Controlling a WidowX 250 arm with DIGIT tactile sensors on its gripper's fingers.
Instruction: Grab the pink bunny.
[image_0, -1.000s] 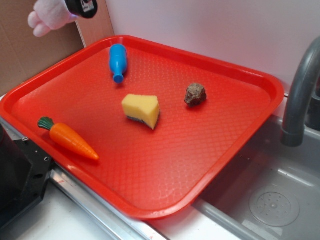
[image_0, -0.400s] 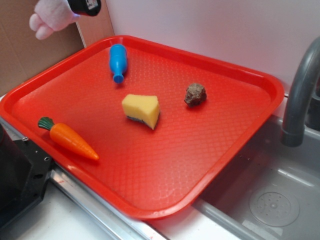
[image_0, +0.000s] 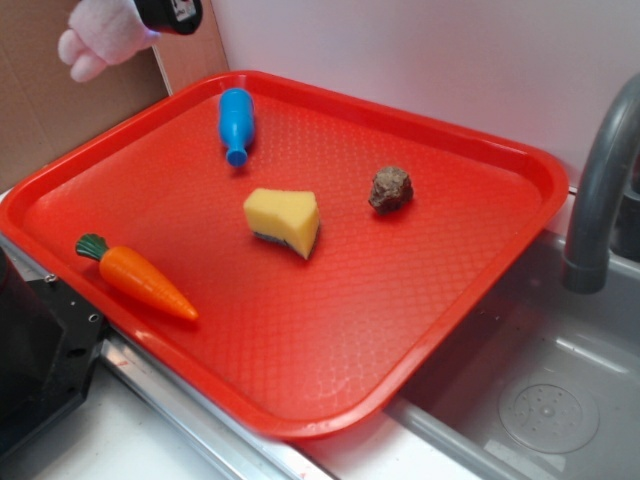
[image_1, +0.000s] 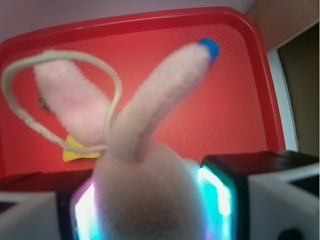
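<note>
One red tray (image_0: 520, 215) holds four items: one blue bottle (image_0: 236, 122), one yellow sponge (image_0: 283, 220), one toy carrot (image_0: 140, 277) and one brown lump (image_0: 391, 188). One pink bunny (image_0: 102, 35), with two ears and one cord loop (image_1: 30, 125), hangs above the tray's far corner. One grey faucet (image_0: 597, 190) stands beside one sink (image_0: 540, 400).

A toy kitchen set-up for robot trials. A grey plastic sink basin (image_0: 560, 400) with a round moulded drain (image_0: 549, 410) and a curved grey faucet (image_0: 600, 180) lies beside a large red plastic tray (image_0: 500, 290). On the tray rest play foods: an orange plastic carrot with green top (image_0: 138, 277) and a yellow wedge (image_0: 283, 221). A cardboard panel (image_0: 50, 100) stands behind.
</note>
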